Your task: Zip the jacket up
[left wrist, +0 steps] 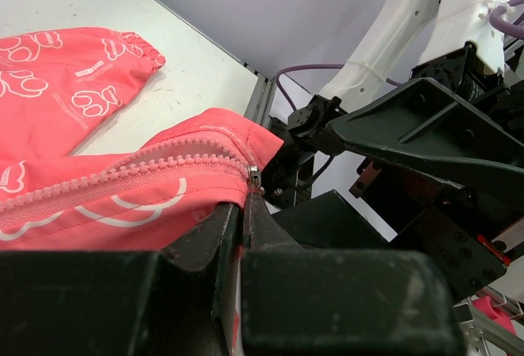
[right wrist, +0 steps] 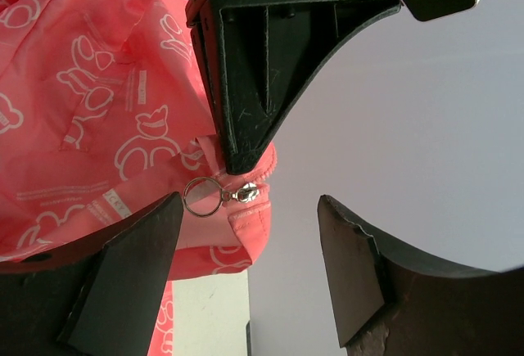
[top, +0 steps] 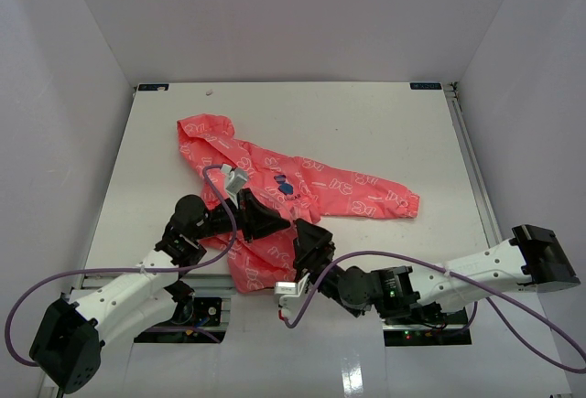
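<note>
The coral-pink jacket (top: 275,183) lies on the white table, hood at the far left, one sleeve stretched to the right. My left gripper (top: 264,221) is shut on the jacket's bottom hem beside the zipper; in the left wrist view its jaws (left wrist: 243,202) pinch the fabric just below the metal slider (left wrist: 254,178). My right gripper (top: 307,244) is open and faces the same hem. In the right wrist view the slider (right wrist: 248,193) and its ring pull (right wrist: 202,196) hang between my open right gripper (right wrist: 250,202), touching neither finger. The left gripper's finger (right wrist: 254,69) clamps the hem just above them.
The table (top: 385,114) is enclosed by white walls at the back and sides. A metal rail (top: 469,155) runs along its right edge. Purple cables (top: 439,261) loop from both arms near the table's front edge.
</note>
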Tool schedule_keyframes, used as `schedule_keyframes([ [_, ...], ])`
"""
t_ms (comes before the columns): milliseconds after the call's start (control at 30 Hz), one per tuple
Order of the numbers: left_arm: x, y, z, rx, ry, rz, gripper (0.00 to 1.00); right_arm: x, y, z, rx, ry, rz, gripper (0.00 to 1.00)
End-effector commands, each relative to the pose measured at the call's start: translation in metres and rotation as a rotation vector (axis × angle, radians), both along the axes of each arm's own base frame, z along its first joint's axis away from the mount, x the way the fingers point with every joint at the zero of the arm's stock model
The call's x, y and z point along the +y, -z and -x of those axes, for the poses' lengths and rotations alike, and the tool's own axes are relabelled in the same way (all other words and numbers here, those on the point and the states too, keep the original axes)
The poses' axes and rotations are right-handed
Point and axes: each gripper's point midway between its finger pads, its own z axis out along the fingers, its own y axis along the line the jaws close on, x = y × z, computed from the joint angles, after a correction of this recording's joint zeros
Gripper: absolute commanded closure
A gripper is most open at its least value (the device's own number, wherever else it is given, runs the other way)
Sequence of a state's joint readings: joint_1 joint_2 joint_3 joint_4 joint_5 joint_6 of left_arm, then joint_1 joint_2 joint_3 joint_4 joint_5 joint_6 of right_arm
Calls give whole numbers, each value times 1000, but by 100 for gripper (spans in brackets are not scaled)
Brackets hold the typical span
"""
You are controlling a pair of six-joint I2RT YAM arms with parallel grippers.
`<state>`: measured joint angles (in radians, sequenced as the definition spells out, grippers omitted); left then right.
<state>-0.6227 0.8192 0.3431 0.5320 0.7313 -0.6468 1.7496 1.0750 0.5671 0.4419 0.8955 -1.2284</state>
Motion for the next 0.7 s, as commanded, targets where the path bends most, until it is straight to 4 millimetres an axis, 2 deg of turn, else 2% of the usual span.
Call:
schedule_keyframes([
  [0, 1, -16, 3, -41, 18, 31, 100, -1, -18, -3, -24, 24, -88, 28],
  [133, 2, -19, 4, -47, 15, 33, 100, -2, -19, -4, -41, 30, -94, 34],
  [200, 2, -19, 4, -46, 14, 33, 100, -3, -22, -5, -48, 34, -108, 42],
  [267, 2, -19, 4, -45, 14, 32, 100, -2, -21, -5, -53, 37, -101, 43],
  [367, 3, -22, 4, -45, 13, 38, 100, -5, -17, -6, -54, 39, -90, 31],
  [500, 3, -26, 8, -47, 26, 50, 100, -7, -7, -4, -27, 31, -66, 27],
  [667, 4, -30, 10, -51, 31, 55, 100, -8, -8, -5, -43, 33, -63, 25],
])
